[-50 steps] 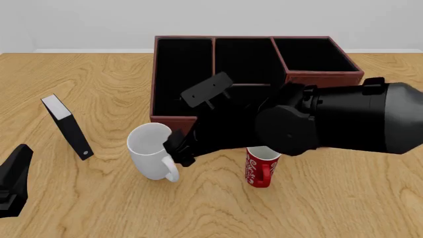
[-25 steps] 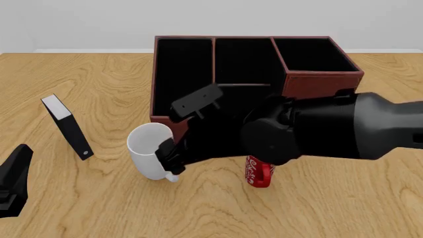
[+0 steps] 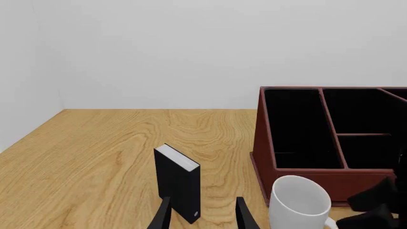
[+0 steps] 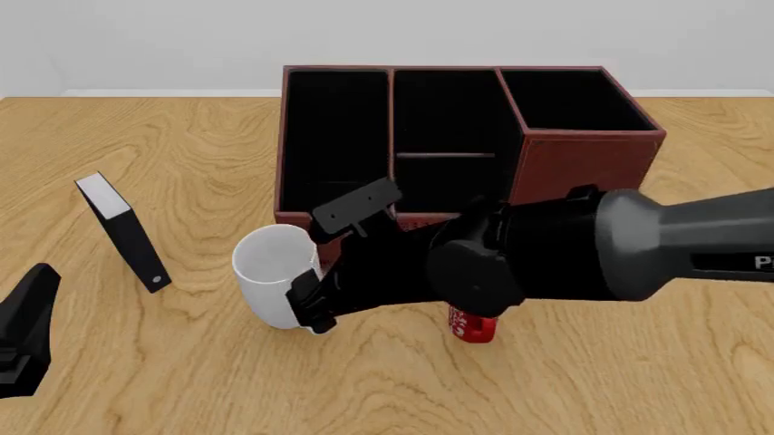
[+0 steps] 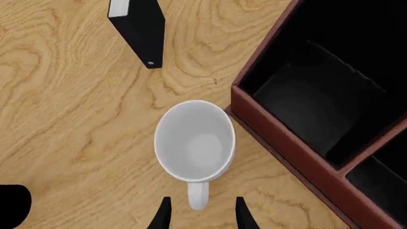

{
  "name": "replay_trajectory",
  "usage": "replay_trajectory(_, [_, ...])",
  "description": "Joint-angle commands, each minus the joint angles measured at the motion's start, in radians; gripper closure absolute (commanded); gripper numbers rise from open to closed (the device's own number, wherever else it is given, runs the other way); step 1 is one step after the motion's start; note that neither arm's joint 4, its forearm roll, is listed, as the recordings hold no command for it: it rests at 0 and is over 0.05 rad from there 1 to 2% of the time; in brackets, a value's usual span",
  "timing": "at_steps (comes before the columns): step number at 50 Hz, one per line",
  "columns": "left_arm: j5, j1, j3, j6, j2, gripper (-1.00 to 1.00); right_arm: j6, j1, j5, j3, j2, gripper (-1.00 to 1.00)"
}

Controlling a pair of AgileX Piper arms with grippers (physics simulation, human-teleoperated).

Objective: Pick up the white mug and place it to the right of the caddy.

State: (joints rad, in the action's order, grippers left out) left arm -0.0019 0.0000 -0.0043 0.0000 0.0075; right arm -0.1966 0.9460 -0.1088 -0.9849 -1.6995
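Note:
The white mug stands upright on the table just in front of the caddy, a large reddish-brown box with black compartments. My right gripper is low at the mug's near side and is open. In the right wrist view the mug shows from above, its handle pointing into the gap between the two fingertips of the right gripper. The left gripper rests far off at the near left; in its own view the left gripper is open and holds nothing.
A black-and-white book-like slab stands left of the mug. A red mug is mostly hidden under my right arm, which lies across the caddy's front. The caddy wall runs close beside the mug.
My right arm has sunk and slid nearer, bringing its fingers down to the mug's handle side. It now hides more of the red mug. The left arm has not moved.

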Motion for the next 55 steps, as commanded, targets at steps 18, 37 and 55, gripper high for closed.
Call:
replay_trajectory(18, [0.0, 0.0, 0.0, 0.0, 0.0, -1.0, -0.037, 0.024, 0.031, -0.015, -0.097, -1.0])
replay_trajectory(37, [0.0, 0.0, 0.0, 0.0, 0.0, -1.0, -0.037, 0.028, 0.024, -0.027, -0.135, 1.0])
replay_trajectory(55, [0.0, 0.0, 0.0, 0.0, 0.0, -1.0, -0.017, 0.029, 0.023, -0.026, -0.13, 1.0])
